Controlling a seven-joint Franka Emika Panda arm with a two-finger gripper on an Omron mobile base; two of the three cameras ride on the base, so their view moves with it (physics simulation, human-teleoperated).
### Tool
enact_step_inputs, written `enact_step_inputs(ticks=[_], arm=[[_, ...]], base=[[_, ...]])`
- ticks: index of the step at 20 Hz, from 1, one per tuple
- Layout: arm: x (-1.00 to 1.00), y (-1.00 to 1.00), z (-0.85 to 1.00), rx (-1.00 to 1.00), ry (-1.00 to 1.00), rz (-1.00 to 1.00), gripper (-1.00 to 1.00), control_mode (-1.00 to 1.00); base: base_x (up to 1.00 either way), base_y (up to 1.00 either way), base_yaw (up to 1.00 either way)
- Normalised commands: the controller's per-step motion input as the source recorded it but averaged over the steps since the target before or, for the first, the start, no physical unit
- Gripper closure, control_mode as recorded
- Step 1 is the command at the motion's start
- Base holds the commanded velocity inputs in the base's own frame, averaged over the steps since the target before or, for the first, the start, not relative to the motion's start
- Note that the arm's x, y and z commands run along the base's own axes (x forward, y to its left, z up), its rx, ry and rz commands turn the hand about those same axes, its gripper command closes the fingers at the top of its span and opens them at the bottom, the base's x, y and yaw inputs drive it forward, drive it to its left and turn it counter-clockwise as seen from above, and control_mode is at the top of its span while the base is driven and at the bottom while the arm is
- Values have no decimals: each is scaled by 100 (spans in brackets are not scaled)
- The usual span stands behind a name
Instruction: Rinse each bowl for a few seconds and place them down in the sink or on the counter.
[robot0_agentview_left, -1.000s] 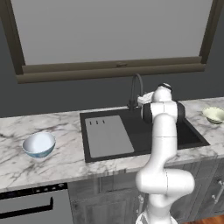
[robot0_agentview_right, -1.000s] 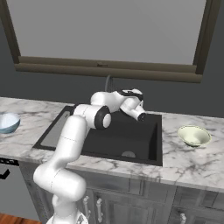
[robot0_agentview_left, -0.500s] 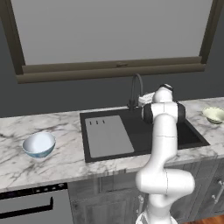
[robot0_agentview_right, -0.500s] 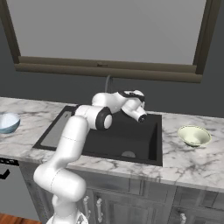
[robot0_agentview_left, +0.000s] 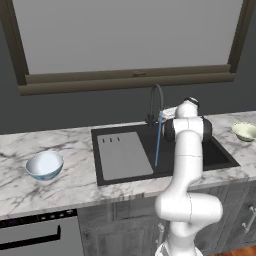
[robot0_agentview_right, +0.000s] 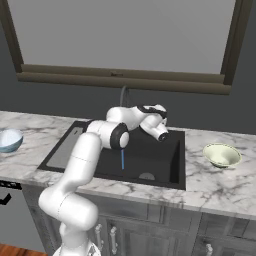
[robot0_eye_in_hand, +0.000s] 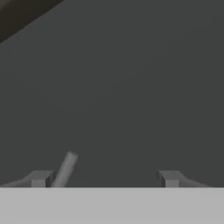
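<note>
A light blue bowl (robot0_agentview_left: 44, 165) with a white inside sits on the counter (robot0_agentview_left: 75, 185) left of the sink (robot0_agentview_left: 220, 156); it also shows at the far left edge (robot0_agentview_right: 9, 139). A pale yellow-green bowl (robot0_agentview_left: 244, 131) rests on the counter to the sink's right (robot0_agentview_right: 221, 155). My gripper (robot0_agentview_right: 162, 133) hovers open and empty above the sink's back rim, beside the faucet (robot0_agentview_left: 157, 101). In the hand view the gripper (robot0_eye_in_hand: 104, 179) faces the dark wall, and a thin grey rod (robot0_eye_in_hand: 65, 168) stands just inside the left fingertip (robot0_eye_in_hand: 39, 178). A blue stream of water (robot0_agentview_left: 158, 141) falls into the basin.
A flat grey panel (robot0_agentview_left: 122, 155) lies in the sink's left half. A dark-framed window (robot0_agentview_right: 120, 37) runs along the wall behind the counter. Dark cabinets (robot0_agentview_right: 165, 230) and an appliance front (robot0_agentview_left: 35, 237) stand below the worktop.
A thin blue stream of water now falls from the faucet into the sink. The arm and both bowls have hardly moved.
</note>
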Motion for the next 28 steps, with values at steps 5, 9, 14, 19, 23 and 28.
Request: enact_step_inputs(ticks=[5,9,14,19,23,28], arm=[[-3,-34,4,4,0,-3,-100,-100],[-14,-24,70,1,2,-4,-100,-100],[-32,-31,86,2,7,-9,-100,-100],[-57,-35,61,7,11,-11,-100,-100],[-91,-22,26,8,8,-9,-100,-100],[-100,-16,25,4,4,-4,-100,-100]], base=[[0,0,0],[0,0,0],[0,0,0],[0,0,0],[0,0,0],[0,0,0]])
